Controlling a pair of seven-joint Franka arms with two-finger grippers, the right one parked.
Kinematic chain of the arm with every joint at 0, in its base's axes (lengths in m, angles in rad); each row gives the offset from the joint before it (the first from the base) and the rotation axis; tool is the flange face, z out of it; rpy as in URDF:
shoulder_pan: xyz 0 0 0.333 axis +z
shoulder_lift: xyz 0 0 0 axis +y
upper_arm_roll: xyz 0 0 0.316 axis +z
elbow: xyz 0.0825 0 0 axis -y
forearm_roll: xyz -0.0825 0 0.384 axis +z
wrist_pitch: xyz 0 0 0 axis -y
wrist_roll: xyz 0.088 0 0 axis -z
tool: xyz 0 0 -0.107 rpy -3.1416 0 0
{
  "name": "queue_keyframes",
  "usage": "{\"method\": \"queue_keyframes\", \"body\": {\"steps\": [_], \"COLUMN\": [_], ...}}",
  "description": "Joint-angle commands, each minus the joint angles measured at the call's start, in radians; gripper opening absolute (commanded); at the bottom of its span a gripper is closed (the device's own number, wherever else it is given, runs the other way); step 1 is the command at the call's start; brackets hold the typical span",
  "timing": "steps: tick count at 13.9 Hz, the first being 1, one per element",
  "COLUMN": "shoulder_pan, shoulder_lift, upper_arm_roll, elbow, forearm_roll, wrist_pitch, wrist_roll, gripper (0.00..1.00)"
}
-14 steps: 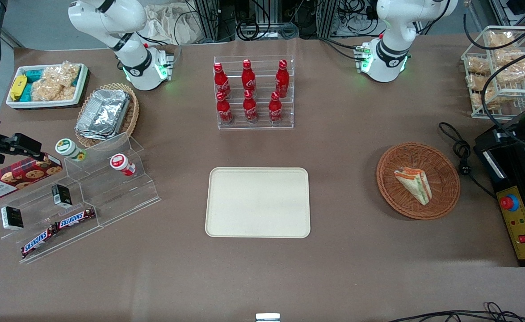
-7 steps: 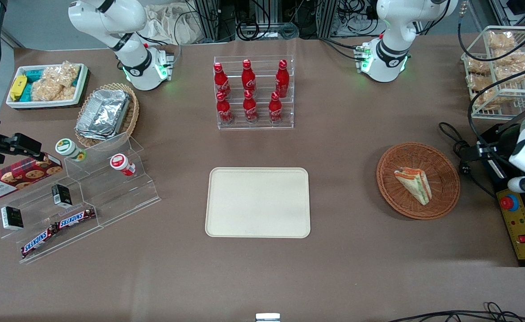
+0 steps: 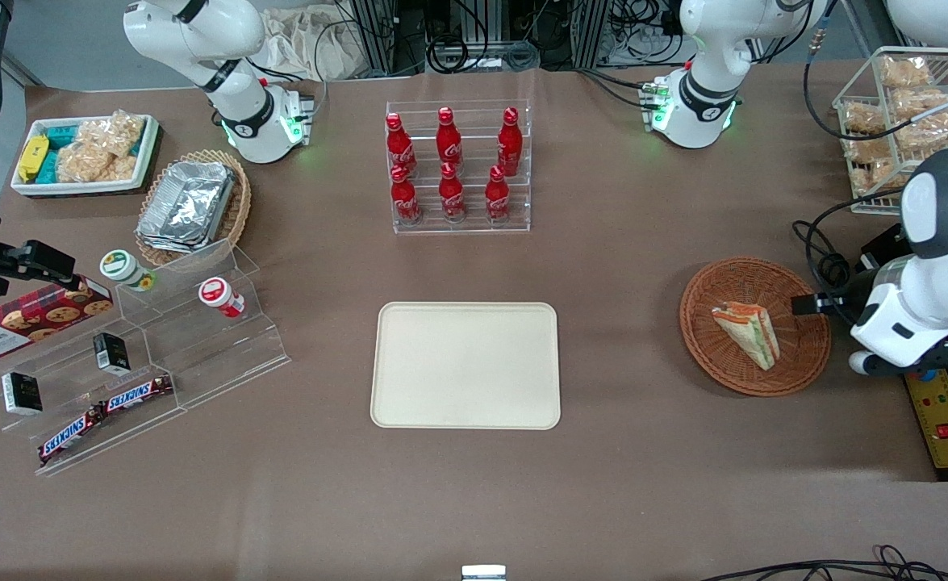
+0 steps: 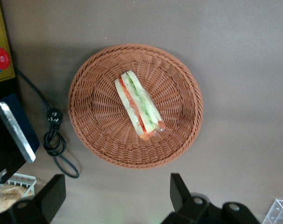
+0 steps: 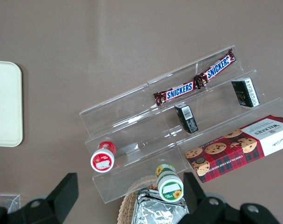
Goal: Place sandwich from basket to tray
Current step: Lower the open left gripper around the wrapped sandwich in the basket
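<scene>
We hold our end effector (image 4: 115, 198) wide open and empty above the basket (image 4: 92, 140), ready to straddle the sandwich (image 4: 139, 105) before reaching the tray (image 3: 465, 411)

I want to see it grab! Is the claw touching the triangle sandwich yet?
Apart. The left wrist view shows the open claw well clear of the wrapped triangular sandwich lying in the round reddish-brown wicker basket.

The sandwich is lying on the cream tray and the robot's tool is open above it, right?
Not quite: the sandwich lies in the round wicker basket, not on the tray. The open tool hangs above it, as the left wrist view shows.
</scene>
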Motion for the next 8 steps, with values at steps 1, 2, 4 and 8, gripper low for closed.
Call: {"method": "queue_keyframes", "body": {"steps": [1,2,4,8], "shoulder_pan": [0.028,0.028,0.028,0.026], "shoulder_lift": [-0.061,-0.061,-0.056,0.014], "upper_arm_roll": [0.004,0.004,0.004,0.004], "elbow": [-0.213,-0.262,-0.342,-0.37], "forearm_roll": [-0.021,-0.021,-0.021,-0.046], "wrist_pitch": [0.169,0.228,0.355,0.469], "wrist_roll": [-0.024,-0.076,-0.171,-0.353], "gripper": [0.99,0.99,0.99,0.99]}}
